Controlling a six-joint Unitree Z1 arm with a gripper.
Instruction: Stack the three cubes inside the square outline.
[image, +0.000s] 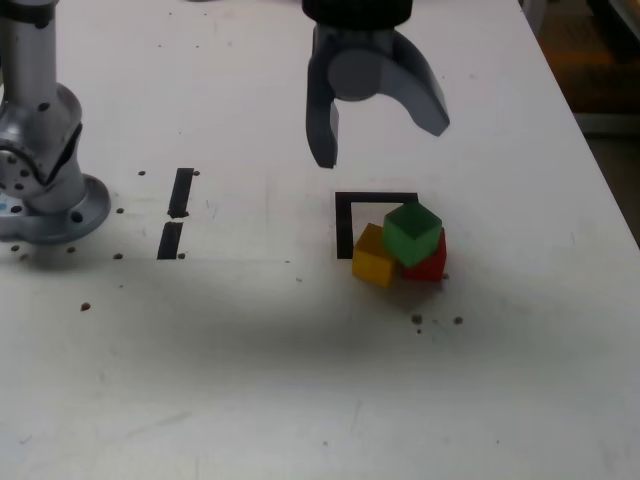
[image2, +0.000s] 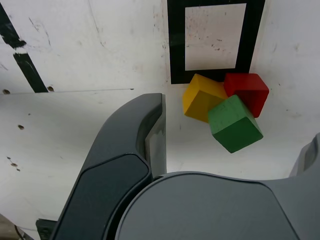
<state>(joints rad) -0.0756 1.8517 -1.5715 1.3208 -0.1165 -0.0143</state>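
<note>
My gripper hung wide open above the cubes; green cube sat on red and yellow.

Green cube rests tilted atop touching yellow cube and red cube, beside the square outline.

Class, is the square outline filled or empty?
Empty: in the wrist view the square outline shows a bare white inside.
</note>
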